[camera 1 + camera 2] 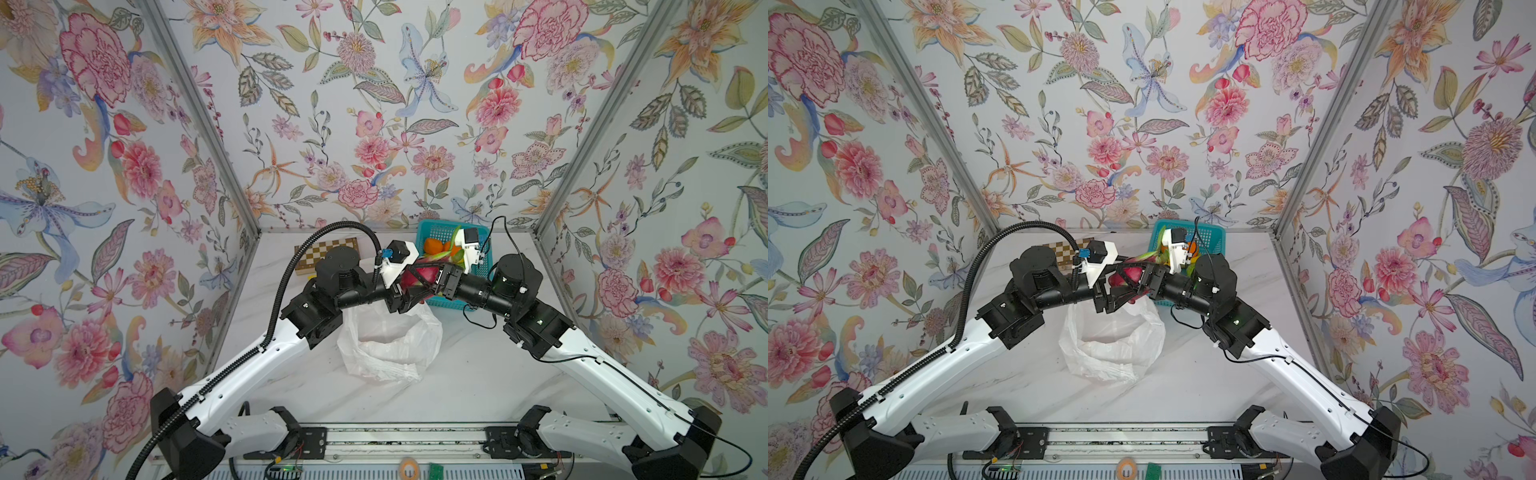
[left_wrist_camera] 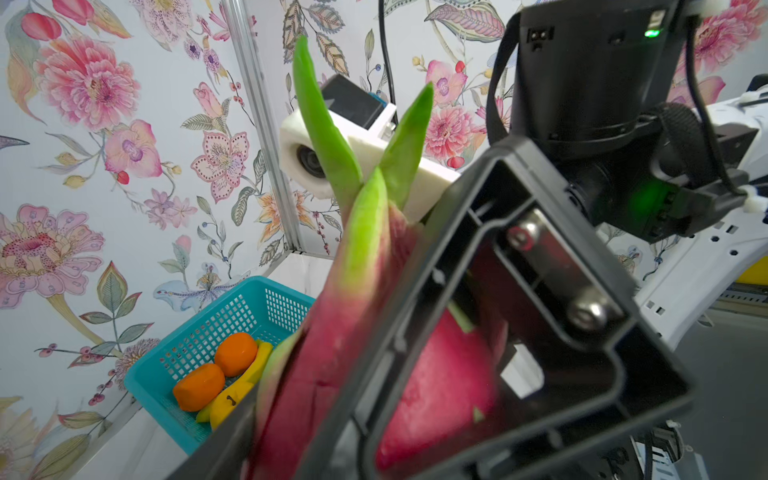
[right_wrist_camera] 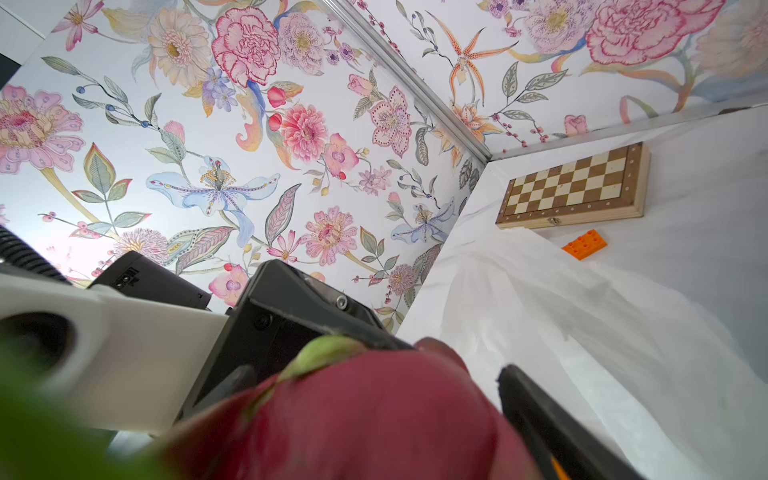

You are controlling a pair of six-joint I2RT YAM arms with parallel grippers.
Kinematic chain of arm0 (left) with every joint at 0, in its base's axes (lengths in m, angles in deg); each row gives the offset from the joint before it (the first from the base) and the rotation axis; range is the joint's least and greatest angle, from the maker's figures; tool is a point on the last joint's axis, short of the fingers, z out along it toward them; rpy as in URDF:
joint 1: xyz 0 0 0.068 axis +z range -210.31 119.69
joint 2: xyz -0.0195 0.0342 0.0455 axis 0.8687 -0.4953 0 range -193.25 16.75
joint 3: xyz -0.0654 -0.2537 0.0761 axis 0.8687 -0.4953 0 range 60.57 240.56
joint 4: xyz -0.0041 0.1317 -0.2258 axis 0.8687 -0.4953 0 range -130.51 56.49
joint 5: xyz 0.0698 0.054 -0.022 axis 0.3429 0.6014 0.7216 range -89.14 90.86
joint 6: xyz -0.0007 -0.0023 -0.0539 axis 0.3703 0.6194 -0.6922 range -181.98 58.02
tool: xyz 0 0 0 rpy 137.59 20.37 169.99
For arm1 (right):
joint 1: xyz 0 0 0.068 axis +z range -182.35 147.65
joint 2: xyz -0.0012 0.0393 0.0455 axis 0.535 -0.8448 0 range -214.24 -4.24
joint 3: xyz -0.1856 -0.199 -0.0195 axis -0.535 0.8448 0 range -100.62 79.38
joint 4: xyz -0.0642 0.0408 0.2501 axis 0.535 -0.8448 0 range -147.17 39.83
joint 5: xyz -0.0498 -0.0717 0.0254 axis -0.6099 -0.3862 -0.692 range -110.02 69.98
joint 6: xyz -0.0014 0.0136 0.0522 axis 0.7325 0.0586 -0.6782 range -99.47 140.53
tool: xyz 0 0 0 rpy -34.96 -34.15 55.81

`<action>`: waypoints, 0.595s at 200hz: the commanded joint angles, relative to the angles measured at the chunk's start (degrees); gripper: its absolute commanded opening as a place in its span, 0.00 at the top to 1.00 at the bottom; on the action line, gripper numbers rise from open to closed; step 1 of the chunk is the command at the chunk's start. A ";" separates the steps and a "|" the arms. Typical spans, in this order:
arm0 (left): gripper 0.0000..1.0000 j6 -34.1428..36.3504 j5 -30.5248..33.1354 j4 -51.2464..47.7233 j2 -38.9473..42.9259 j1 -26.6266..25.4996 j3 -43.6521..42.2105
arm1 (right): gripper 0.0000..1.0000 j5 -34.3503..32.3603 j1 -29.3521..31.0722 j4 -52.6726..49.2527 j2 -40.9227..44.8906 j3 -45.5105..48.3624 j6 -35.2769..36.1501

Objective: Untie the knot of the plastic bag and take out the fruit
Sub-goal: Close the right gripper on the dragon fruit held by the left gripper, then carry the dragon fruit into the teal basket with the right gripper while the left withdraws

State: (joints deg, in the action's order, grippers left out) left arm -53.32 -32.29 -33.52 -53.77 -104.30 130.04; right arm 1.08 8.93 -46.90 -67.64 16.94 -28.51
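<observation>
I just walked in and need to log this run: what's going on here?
Both arms meet near the open plastic bag. The left gripper holds a dragon fruit, and the jaws of the right gripper stand around the same fruit, seemingly for a handover. The teal basket holds oranges.

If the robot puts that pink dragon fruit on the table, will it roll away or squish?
The dragon fruit looks rounded, so it might roll a bit, though its green leaf tips would probably stop it. Its skin looks smooth, so it could slip. No dents show where it is clamped, so it is probably firm.
</observation>
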 commanded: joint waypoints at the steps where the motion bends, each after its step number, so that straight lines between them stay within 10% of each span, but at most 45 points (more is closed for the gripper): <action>1: 0.70 5.53 1.87 -3.35 -0.84 -1.64 2.78 | 0.23 -0.63 0.56 1.00 -0.09 -0.85 0.95; 33: 0.64 7.99 4.14 -5.65 -1.03 -2.60 2.66 | 0.41 0.63 -0.03 2.92 -0.41 -0.02 0.20; 78: 0.08 5.86 10.94 -3.74 0.90 -2.85 0.58 | 0.53 -0.71 -3.06 1.37 0.55 -0.13 0.04; 119: 0.01 3.91 17.79 -4.57 3.79 -2.83 -0.21 | 0.56 -0.97 -6.77 -0.79 1.46 -2.30 0.96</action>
State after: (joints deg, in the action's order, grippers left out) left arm -48.73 -20.75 -37.17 -52.83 -106.86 130.47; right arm 1.45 4.04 -46.99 -67.57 17.14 -28.29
